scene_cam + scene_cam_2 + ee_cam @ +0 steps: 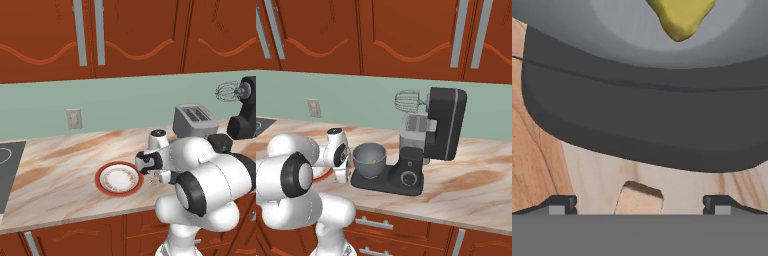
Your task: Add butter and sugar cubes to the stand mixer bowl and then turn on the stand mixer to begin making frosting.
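On the counter [466, 185] — one sugar cube [639, 198] between the spread gripper [639, 204]; one butter [679, 17] in the bowl [369, 159].

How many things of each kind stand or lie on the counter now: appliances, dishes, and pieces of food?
Appliances: 2, the stand mixer and the toaster.
Dishes: 2, the stand mixer bowl and the red-rimmed plate.
Food: 2, the butter inside the bowl and one sugar cube on the counter beside the plate.
Total: 6

A glossy white arm [210, 185] of rounded, bulbous segments, with black rings at its joints.
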### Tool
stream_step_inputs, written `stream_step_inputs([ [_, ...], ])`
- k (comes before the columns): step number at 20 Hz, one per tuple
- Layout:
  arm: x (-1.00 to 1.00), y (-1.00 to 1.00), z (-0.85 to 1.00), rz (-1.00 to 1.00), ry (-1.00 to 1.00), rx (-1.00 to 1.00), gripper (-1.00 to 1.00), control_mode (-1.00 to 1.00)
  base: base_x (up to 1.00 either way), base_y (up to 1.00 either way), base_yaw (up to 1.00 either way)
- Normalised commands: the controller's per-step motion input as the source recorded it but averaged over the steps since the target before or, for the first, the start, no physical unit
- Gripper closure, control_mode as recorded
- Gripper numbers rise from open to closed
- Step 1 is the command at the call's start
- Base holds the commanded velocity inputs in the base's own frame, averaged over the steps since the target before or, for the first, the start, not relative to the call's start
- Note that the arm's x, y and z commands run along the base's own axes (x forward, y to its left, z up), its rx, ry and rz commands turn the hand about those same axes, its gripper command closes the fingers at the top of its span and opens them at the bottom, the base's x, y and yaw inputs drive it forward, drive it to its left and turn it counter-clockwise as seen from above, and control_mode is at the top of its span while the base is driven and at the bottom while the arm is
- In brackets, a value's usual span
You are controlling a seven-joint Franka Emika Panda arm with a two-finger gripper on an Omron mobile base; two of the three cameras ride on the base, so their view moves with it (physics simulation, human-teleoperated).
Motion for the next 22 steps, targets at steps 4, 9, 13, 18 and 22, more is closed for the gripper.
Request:
stream_step_inputs([
  [4,0.10,0.00,-0.17,0.00,0.00,0.00,-1.00,-1.00,0.00,0.00,0.00],
  [9,0.00,0.00,-0.24,0.00,0.00,0.00,-1.00,-1.00,0.00,0.00,0.00],
  [13,0.00,0.00,-0.29,0.00,0.00,0.00,1.00,-1.00,0.00,0.00,0.00],
  [18,0.00,0.00,-0.27,0.00,-0.02,0.01,1.00,-1.00,0.00,0.00,0.00],
  [22,0.00,0.00,-0.22,0.00,-0.07,0.02,1.00,-1.00,0.00,0.00,0.00],
])
